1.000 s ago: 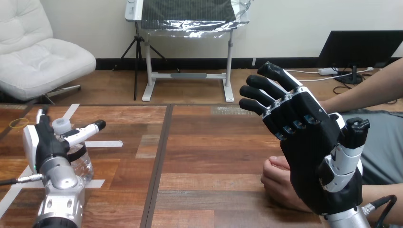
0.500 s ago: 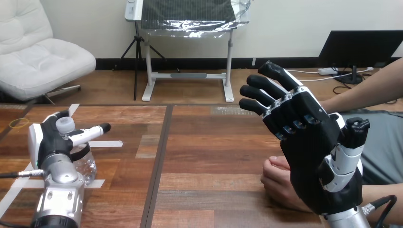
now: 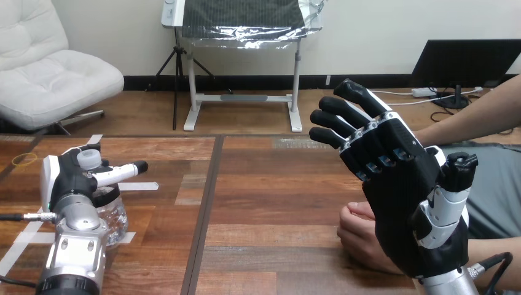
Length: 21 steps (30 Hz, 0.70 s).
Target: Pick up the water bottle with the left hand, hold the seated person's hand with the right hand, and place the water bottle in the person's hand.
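Wooden table (image 3: 276, 190), tape strips (image 3: 138, 185) at left, person's hand (image 3: 358, 236) at right

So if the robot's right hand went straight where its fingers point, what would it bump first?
Probably nothing. The right hand points its straight fingers up and leftward, above the table, and that way looks free. The person's hand sits lower, beside its palm.

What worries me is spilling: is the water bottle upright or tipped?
Upright: the water bottle has its white cap on top and its clear body straight below, at the left robot hand.
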Tool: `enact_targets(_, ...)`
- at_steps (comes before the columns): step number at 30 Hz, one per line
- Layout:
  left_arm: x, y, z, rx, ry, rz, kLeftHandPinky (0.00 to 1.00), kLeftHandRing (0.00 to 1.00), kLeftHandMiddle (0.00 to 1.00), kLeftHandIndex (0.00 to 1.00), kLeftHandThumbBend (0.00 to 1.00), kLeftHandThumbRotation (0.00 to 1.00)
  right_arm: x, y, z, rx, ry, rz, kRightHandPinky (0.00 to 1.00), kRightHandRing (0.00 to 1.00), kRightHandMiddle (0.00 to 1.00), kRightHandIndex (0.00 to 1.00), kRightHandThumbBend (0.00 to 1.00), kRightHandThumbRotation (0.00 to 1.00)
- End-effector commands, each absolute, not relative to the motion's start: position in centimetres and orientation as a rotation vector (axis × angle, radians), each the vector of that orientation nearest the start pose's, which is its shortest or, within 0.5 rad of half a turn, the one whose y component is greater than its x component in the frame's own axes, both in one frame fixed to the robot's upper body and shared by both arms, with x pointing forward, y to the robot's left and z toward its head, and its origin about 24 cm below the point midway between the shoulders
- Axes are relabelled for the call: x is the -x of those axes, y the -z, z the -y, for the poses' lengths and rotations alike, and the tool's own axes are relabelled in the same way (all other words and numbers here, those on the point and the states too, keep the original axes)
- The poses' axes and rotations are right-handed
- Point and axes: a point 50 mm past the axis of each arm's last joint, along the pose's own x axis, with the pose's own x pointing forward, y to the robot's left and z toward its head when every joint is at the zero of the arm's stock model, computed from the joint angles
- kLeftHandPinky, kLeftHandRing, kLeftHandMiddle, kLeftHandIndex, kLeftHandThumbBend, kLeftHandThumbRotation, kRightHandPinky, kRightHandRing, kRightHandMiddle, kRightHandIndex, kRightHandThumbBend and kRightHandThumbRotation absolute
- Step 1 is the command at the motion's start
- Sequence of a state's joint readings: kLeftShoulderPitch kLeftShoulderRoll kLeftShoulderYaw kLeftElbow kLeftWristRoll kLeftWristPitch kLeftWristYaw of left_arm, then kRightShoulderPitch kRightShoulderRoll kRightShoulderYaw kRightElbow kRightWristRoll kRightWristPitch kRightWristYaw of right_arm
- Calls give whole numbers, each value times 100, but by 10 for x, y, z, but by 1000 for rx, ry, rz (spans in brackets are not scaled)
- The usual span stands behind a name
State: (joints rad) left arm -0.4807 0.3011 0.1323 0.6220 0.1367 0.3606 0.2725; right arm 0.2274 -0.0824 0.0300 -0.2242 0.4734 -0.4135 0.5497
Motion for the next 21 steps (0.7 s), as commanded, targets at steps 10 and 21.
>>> enact_targets(10, -330, -53, -252, -437, -503, -324, 35, 42, 49, 55, 76, 0, -200, -104, 156, -257, -447, 597, 81, 83, 83, 85, 74, 99)
enact_targets(21, -328, -55, -250, -415, -507, -267, 31, 38, 44, 47, 71, 0, -200, -104, 156, -255, -444, 598, 80, 83, 83, 85, 74, 99)
